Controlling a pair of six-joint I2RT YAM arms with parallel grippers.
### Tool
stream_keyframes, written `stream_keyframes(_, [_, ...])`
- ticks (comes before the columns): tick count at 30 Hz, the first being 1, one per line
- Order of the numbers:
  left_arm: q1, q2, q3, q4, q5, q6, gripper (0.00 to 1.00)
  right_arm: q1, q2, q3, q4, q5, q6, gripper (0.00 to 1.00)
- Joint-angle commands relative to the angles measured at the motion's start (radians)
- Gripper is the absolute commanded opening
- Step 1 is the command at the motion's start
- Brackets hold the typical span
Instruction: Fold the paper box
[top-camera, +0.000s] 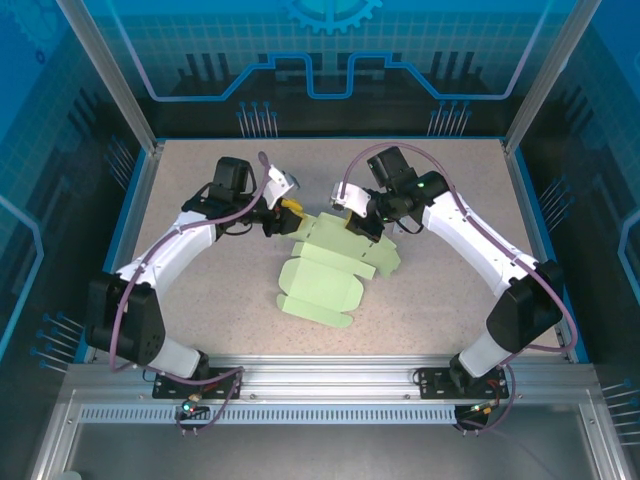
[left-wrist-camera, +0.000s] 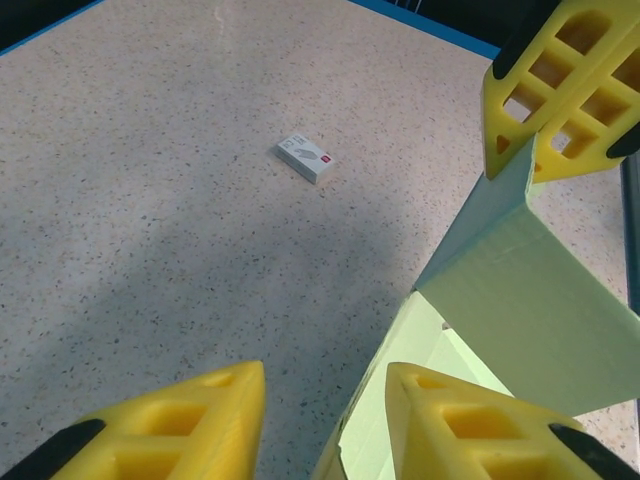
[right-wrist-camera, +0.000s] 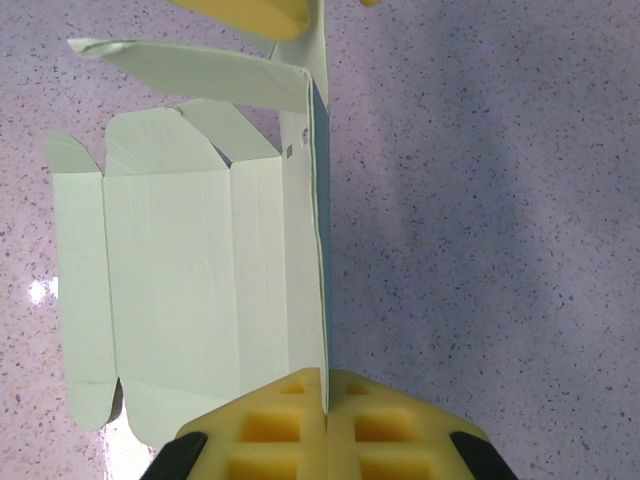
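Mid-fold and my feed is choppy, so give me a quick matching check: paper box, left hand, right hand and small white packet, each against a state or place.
1 paper box
2 left hand
3 right hand
4 small white packet

A shut on a raised panel
B open
C lying alone, away from the box
D pale green, partly flat

Pairs: 1-D, 2-B, 3-A, 4-C

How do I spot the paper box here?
Look at the speckled table between the arms. Near its middle lies the paper box, a creased sheet with tabbed flaps, one edge pinched by the right gripper. Nothing else is pale green.
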Motion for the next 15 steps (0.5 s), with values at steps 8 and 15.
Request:
stream_keyframes(8, [0.002,-0.007,0.021,-0.056,0.039,0.062,0.43,0.001,-0.01,0.056,-0.046,-0.047,-0.019,0.0])
stream_keyframes(15, [0.002,-0.016,0.01,-0.031,0.01,0.025,0.43,0.006,0.003,0.08,-0.043,-0.025,-0.007,0.0])
